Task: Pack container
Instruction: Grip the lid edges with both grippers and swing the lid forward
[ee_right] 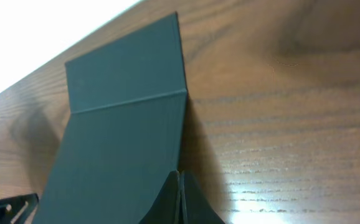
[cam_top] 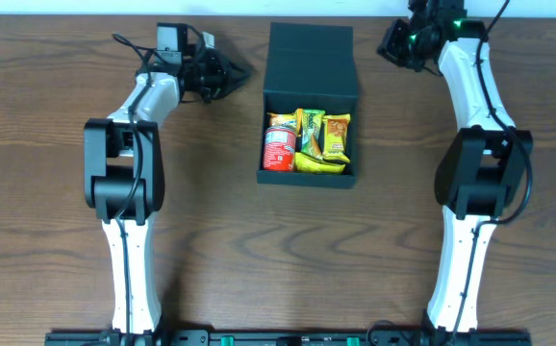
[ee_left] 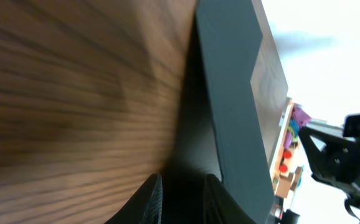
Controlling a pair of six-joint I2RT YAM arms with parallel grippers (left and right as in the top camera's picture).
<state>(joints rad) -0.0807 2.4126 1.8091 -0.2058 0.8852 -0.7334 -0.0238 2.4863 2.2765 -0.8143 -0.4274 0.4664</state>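
Observation:
The dark teal container (cam_top: pixel 309 96) lies mid-table with its flap lid (cam_top: pixel 310 53) folded back toward the far edge. Inside stand a red can (cam_top: pixel 279 144) and yellow snack packets (cam_top: pixel 323 141). My left gripper (cam_top: pixel 238 72) hovers just left of the lid, pointing at it. In the left wrist view its jaws (ee_left: pixel 183 200) stand slightly apart with nothing between them, and the container's side (ee_left: pixel 236 93) is just ahead. My right gripper (cam_top: pixel 387 45) is to the right of the lid. Its fingers (ee_right: pixel 180 198) are pressed together short of the lid's edge (ee_right: pixel 127 118).
Bare wooden tabletop (cam_top: pixel 211 250) surrounds the container. The table's far edge (cam_top: pixel 249 19) runs close behind the lid. Both arm bases stand at the near edge, left (cam_top: pixel 129 327) and right (cam_top: pixel 451 322).

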